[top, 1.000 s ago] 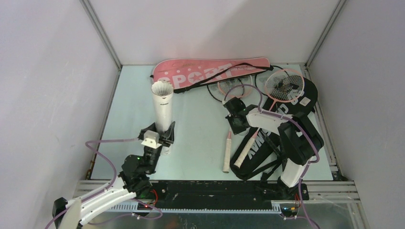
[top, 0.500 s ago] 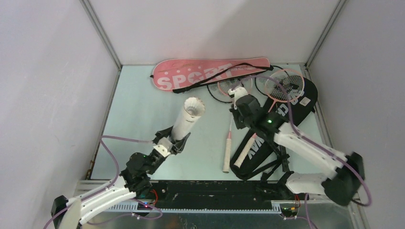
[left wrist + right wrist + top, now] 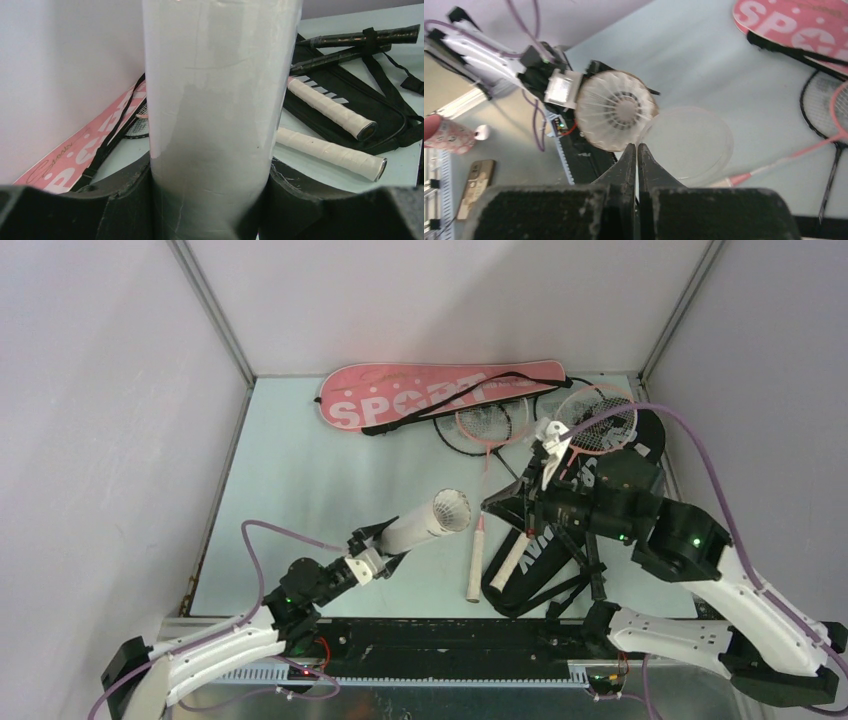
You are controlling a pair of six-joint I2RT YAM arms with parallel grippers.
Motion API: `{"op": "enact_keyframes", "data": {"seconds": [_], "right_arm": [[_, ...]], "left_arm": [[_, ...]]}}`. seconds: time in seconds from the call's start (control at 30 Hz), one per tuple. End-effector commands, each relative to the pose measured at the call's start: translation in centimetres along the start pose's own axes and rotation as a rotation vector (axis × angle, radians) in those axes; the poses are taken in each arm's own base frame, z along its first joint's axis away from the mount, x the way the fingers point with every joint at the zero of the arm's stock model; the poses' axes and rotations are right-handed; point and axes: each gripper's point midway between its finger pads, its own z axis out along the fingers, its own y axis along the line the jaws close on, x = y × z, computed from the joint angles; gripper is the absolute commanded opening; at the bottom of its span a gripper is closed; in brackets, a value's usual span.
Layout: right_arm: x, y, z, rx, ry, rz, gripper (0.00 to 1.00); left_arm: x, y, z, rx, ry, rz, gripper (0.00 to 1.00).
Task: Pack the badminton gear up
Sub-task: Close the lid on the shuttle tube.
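My left gripper (image 3: 372,548) is shut on the lower part of the long translucent white tube (image 3: 425,523), which is tilted low with its open mouth pointing right. The tube fills the left wrist view (image 3: 220,100), clamped between both fingers. My right gripper (image 3: 490,504) is shut and points at a white shuttlecock (image 3: 616,117) inside the tube mouth (image 3: 691,142). The pink "SPORT" bag (image 3: 430,395) lies at the back. Two pink rackets (image 3: 597,420) and the black bag (image 3: 540,570) lie at the right, partly hidden by my right arm.
Two white racket grips (image 3: 330,107) lie on and beside the black bag (image 3: 380,107), with black racket handles (image 3: 360,36) behind. The pink bag also shows along the wall (image 3: 75,155). White walls close the table on three sides. A patterned cup (image 3: 444,135) stands off the table.
My left gripper tipped the tube from upright down toward the right. My right gripper came from the rackets and now points left at the tube mouth.
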Motion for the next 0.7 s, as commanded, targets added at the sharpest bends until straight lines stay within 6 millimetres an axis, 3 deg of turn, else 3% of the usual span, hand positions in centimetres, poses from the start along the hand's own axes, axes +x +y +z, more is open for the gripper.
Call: {"op": "enact_keyframes", "data": {"seconds": [0.0, 0.1, 0.4, 0.67], "right_arm": [[-1.7, 3.3, -1.4, -0.132, 0.017, -0.011, 0.00], [-2.6, 4.7, -1.4, -0.179, 0.037, -0.030, 0.00], [-2.7, 7.1, 0.4, -0.283, 0.113, -0.015, 0.00], [-1.5, 7.1, 2.1, -0.275, 0.198, 0.013, 0.00]], "left_arm": [[-3.0, 0.8, 0.6, -0.013, -0.106, 0.036, 0.09], [-2.9, 0.7, 0.7, -0.006, -0.097, 0.030, 0.09], [-3.1, 1.0, 0.5, -0.023, -0.103, 0.019, 0.10], [-3.4, 0.8, 0.4, -0.015, -0.115, 0.014, 0.11]]}}
